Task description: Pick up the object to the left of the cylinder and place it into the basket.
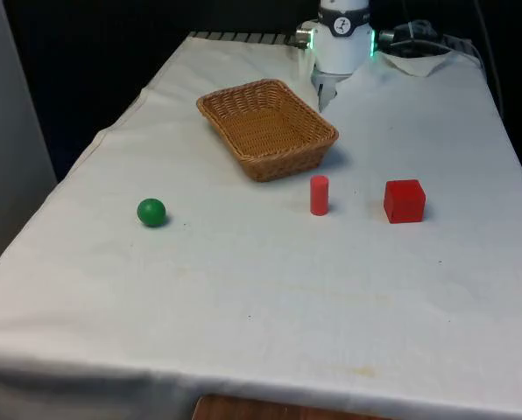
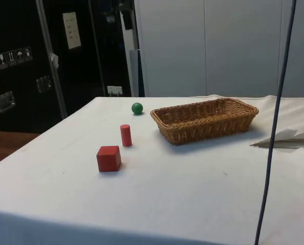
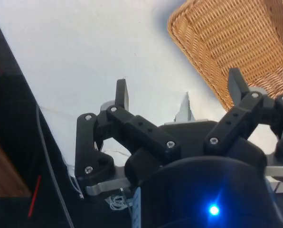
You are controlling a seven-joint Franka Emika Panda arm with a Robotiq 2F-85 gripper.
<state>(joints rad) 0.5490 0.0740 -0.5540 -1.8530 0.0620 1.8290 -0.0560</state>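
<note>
A green ball [image 1: 151, 212] [image 2: 137, 107] lies on the white cloth toward the front view's left. A small red cylinder [image 1: 319, 194] [image 2: 125, 135] stands upright well to its right. Behind them, nearer the robot, the woven wicker basket [image 1: 270, 153] [image 2: 208, 125] [image 3: 236, 42] holds nothing. My gripper [image 1: 323, 101] [image 3: 179, 88] hangs at the table's far end, just beyond the basket's far corner. It is open, with nothing between its black fingers [image 3: 121, 93], and it is far from the ball.
A red cube [image 1: 405, 200] [image 2: 108, 158] sits to the front view's right of the cylinder. Crumpled white material [image 1: 419, 61] lies at the far right corner beside the arm. A dark cable [image 2: 274, 122] hangs across the side view.
</note>
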